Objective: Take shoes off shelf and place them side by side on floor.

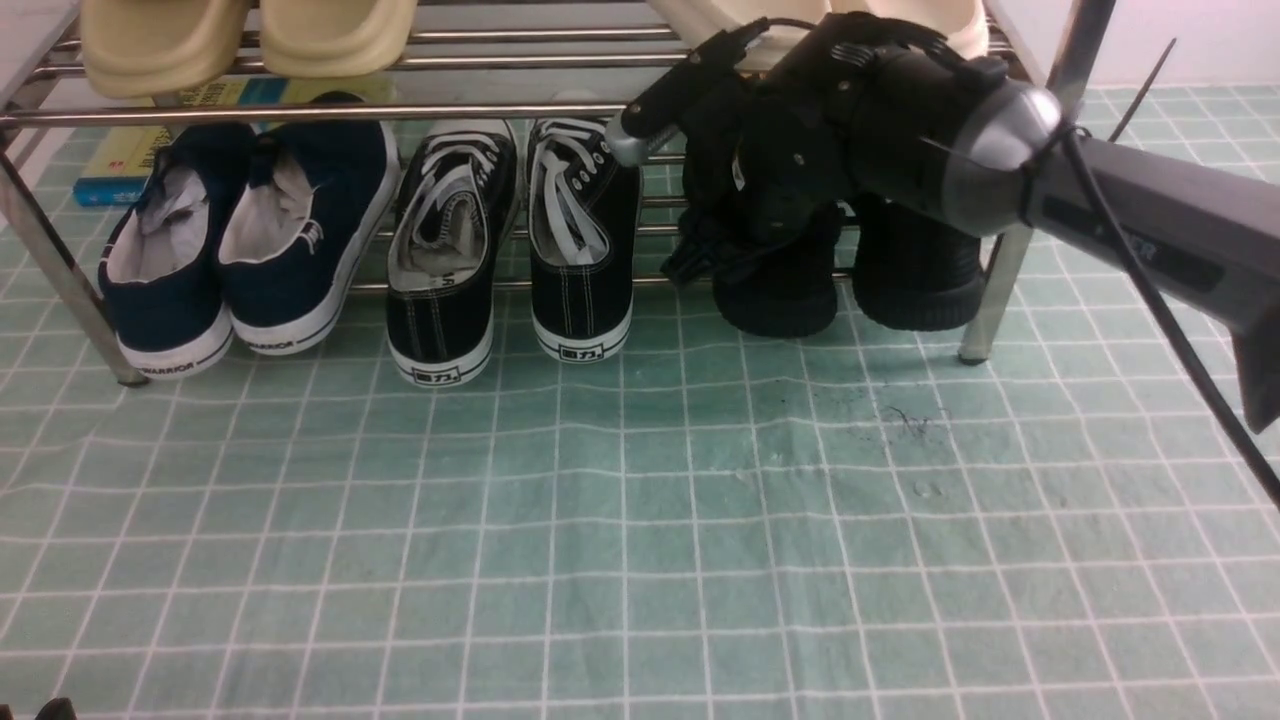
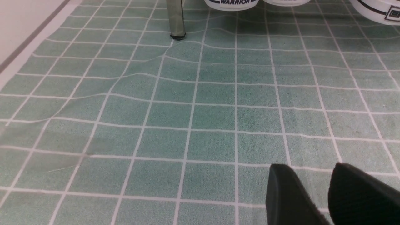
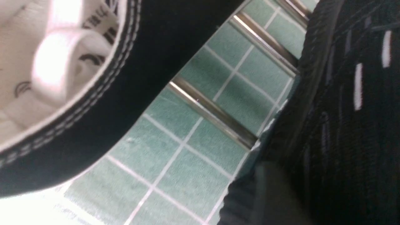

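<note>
**Q:** Where do the black mesh shoes [image 1: 915,285] lie?

**A:** Both are on the lower tier of the shelf [image 1: 300,113], at its right end beside the right front leg, heels toward the robot. Neither has been set out on the open floor [image 1: 640,520].

**Q:** What else does the shelf carry?

**A:** Lower tier, from the left: navy slip-ons [image 1: 250,240], then black canvas sneakers [image 1: 510,250], then the mesh pair. Upper tier: beige slippers [image 1: 250,40]. A book [image 1: 120,165] lies on the floor behind the left end.

**Q:** Position of the right arm?

**A:** It reaches in from the right. The right gripper [image 1: 730,240] is down over the inner mesh shoe [image 1: 775,295], the one next to the canvas pair. The right wrist view shows that shoe's dashed knit side close up, with the rack bars and a canvas sneaker beside it.

**Q:** Is that gripper closed on the shoe?

**A:** I cannot tell; it is black against black and the jaws are hidden.

**Q:** And the left gripper [image 2: 307,168]?

**A:** Low over bare floor, well apart from the mesh pair, with its fingers [image 2: 281,190] parted and nothing between them.
</note>
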Robot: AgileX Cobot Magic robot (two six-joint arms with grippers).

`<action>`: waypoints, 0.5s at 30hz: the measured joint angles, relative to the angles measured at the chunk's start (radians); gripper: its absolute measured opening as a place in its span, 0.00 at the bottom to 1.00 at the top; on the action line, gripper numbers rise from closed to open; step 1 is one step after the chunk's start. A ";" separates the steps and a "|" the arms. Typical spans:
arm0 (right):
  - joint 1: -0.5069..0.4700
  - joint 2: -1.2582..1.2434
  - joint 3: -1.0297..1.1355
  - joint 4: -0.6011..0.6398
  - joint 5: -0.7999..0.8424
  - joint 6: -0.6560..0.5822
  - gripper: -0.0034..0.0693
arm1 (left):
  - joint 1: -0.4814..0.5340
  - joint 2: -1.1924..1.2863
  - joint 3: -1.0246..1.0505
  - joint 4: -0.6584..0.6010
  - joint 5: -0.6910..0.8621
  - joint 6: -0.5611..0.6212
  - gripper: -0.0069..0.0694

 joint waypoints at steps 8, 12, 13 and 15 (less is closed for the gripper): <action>0.011 -0.011 -0.056 0.086 0.194 -0.049 0.05 | 0.000 0.000 0.000 0.001 0.000 0.000 0.41; 0.046 -0.071 -0.087 0.179 0.358 -0.078 0.05 | 0.000 0.000 0.000 0.001 0.000 0.000 0.41; 0.054 -0.086 -0.090 0.192 0.380 -0.078 0.05 | 0.000 0.000 0.000 0.001 0.000 0.000 0.41; 0.075 -0.117 -0.091 0.220 0.433 -0.079 0.05 | 0.000 0.000 0.000 0.001 0.000 0.000 0.41</action>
